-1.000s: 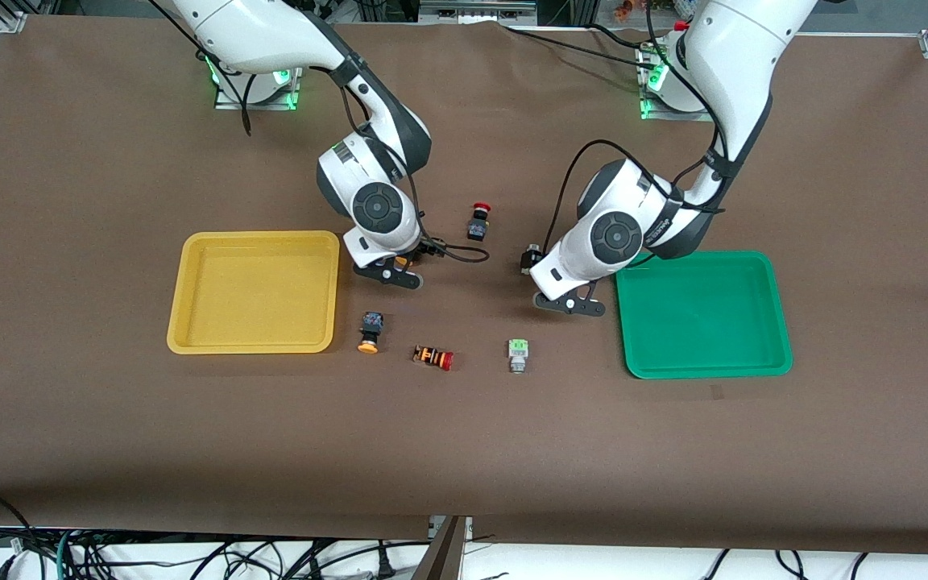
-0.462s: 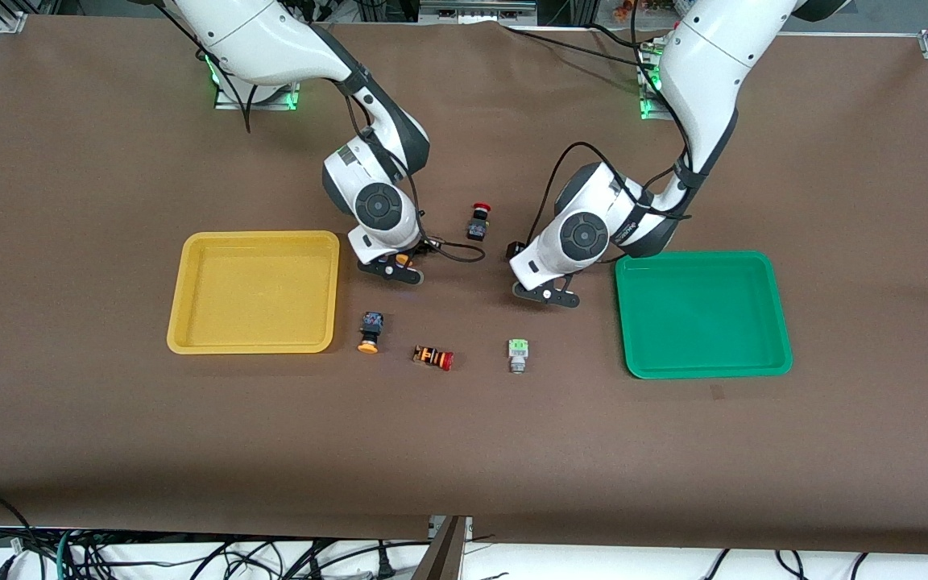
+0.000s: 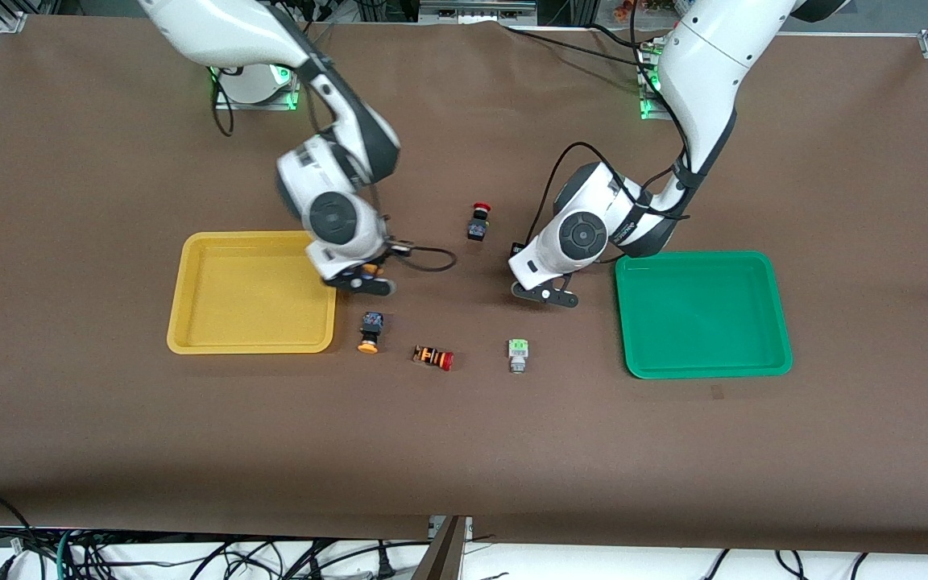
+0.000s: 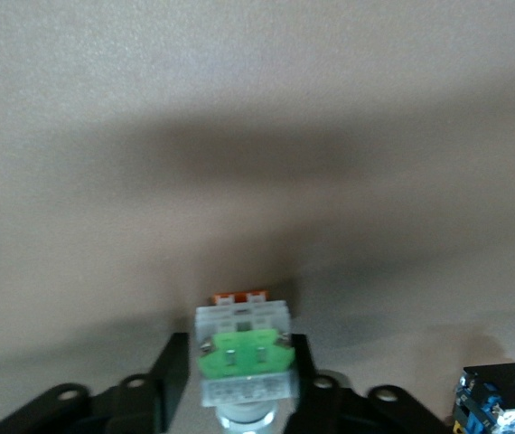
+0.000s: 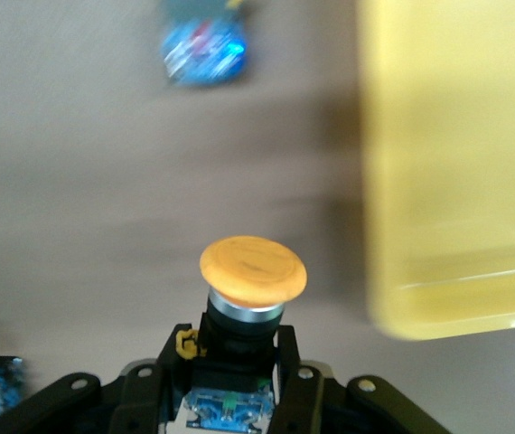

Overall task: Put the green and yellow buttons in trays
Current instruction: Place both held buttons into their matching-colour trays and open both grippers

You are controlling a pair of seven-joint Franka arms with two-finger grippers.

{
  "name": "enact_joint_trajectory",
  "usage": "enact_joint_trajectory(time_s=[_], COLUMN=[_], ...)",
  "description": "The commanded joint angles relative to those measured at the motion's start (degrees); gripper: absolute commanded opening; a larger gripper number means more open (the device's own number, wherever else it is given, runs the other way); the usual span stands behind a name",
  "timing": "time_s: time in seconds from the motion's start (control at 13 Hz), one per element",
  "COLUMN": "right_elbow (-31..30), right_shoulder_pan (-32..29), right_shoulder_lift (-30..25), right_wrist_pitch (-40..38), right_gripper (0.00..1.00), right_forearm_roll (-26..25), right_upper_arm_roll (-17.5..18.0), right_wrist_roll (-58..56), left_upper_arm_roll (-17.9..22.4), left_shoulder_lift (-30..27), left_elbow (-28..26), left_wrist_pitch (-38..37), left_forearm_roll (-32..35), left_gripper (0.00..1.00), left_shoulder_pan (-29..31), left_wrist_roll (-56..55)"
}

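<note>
The table (image 3: 109, 451) fills the front view, covered in brown cloth. The yellow tray (image 3: 214, 342) lies at left of centre, the green tray (image 3: 754, 364) at right of centre; both hold nothing.

The right arm (image 3: 222, 32) enters from the upper left. The right gripper (image 3: 367, 280) is over the table at the yellow tray's upper right corner. Its fingers are clamped on a yellow button (image 5: 253, 271), cap pointing away from the wrist; in the right wrist view the yellow tray rim (image 5: 393, 321) shows at the right edge.

The left arm (image 3: 714, 56) enters from the upper right. The left gripper (image 3: 548, 294) is over bare cloth just left of the green tray. Its fingers are closing on a green button (image 4: 244, 357).

On the cloth, in the lower middle of the front view:
- a second yellow button (image 3: 370, 332), just right of the yellow tray;
- a striped switch (image 3: 433, 357), centre;
- a second green button (image 3: 519, 355), right of it.

A red-capped switch (image 3: 478, 221) lies above these, between the two grippers.
</note>
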Motion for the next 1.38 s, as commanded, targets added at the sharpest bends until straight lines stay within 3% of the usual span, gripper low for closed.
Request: enact_joint_trajectory(time_s=[0.0, 0.23, 0.31, 0.46, 0.54, 0.62, 0.69, 0.77, 0.85, 1.0, 1.15, 1.31], right_elbow=[-1.75, -4.47, -5.35, -8.42, -9.39, -9.23, -8.88, -7.4, -4.34, 3.39, 8.15, 11.15], right_shoulder_pan=[-4.25, -6.36, -6.71, -6.89, -6.89, -6.89, -6.89, -6.89, -6.81, -6.37, -4.97, -2.51], right_shoulder_lift=[-1.07, -0.02, 0.33, 0.86, 0.95, 1.12, 0.78, 0.08, -0.28, 0.59, 4.0, 7.26], right_wrist_pitch=[-1.94, -1.33, -1.06, 2.35, 3.93, 3.52, 2.99, 1.94, -0.59, -3.17, -0.9, 5.24], right_gripper=[0.0, 0.0, 0.0, 0.0, 0.06, 0.43, 0.97, 1.0, 1.0, 1.0, 1.0, 1.0], right_forearm_roll=[-0.28, -0.28, -0.19, -0.28, -0.1, -0.01, 0.07, 0.16, 0.68, 0.78, 0.43, 0.25], right_upper_arm_roll=[-6.04, -13.09, -14.24, -16.26, -17.14, -17.32, -17.32, -17.06, -16.1, -11.46, -6.63, -4.24], right_wrist_roll=[-16.16, -29.03, -30.54, -32.56, -34.84, -35.12, -35.12, -34.51, -34.33, -29.02, -18.47, -10.03], left_upper_arm_roll=[1.0, 1.36, 1.36, 1.27, 1.1, 1.01, 1.01, 0.57, -0.39, -1.89, -2.07, -1.98], left_shoulder_lift=[-4.75, -8.02, -8.02, -6.36, -4.09, -2.68, -2.31, -2.92, -3.97, -4.77, -1.89, 2.77], left_elbow=[1.12, 6.12, 6.83, 6.32, 6.23, 6.05, 6.14, 6.75, 7.1, 11.74, 16.66, 21.5], left_wrist_pitch=[-5.27, -17.33, -18.57, -18.49, -17.62, -16.14, -15.6, -15.94, -16.03, -16.03, -13.59, -5.88], left_forearm_roll=[1.07, 1.85, 5.25, 19.54, 22.05, 22.07, 21.99, 21.81, 19.72, 9.12, 2.85, 2.47], left_gripper=[0.0, 0.0, 0.0, 0.03, 0.05, 0.14, 0.82, 1.0, 1.0, 1.0, 1.0, 1.0], left_shoulder_pan=[1.1, 9.69, 12.41, 16.38, 19.01, 19.73, 19.48, 19.39, 19.3, 18.69, 15.01, 11.23], left_wrist_roll=[1.67, 8.51, 10.97, 16.77, 19.76, 20.4, 19.97, 19.79, 19.79, 19.53, 17.78, 11.12])
